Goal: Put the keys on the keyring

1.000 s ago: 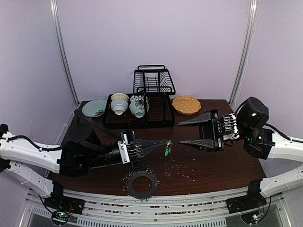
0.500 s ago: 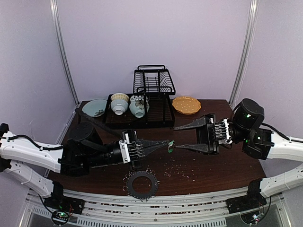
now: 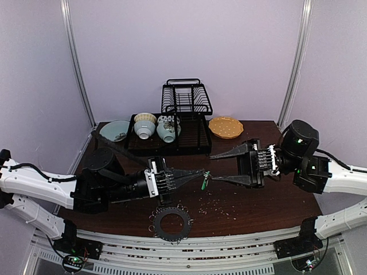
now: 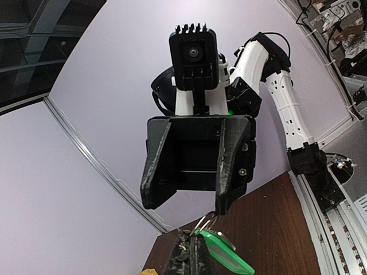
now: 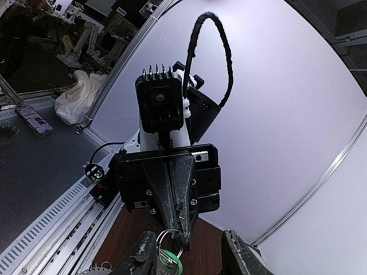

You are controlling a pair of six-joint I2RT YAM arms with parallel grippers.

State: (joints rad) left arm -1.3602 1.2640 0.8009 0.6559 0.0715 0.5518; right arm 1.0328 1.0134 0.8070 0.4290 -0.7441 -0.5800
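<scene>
1. Left tool [image 3: 199,173]: closed on the green key [image 3: 203,181], which hangs below its tips above the middle of the desk [image 3: 258,200].
2. Right tool [image 3: 212,167]: jaws partly apart, holding nothing, with only its nearer fingertip at the key.
3. Green key: judged light and stiff. The smooth plastic head is likely to swivel or slip, so take hold across its flat faces and leave the metal end free.
4. Keyring [image 3: 159,224]: lying flat by the desk's near edge, well apart from the key. Its wire loops look springy and easily bent, so go gently.
</scene>
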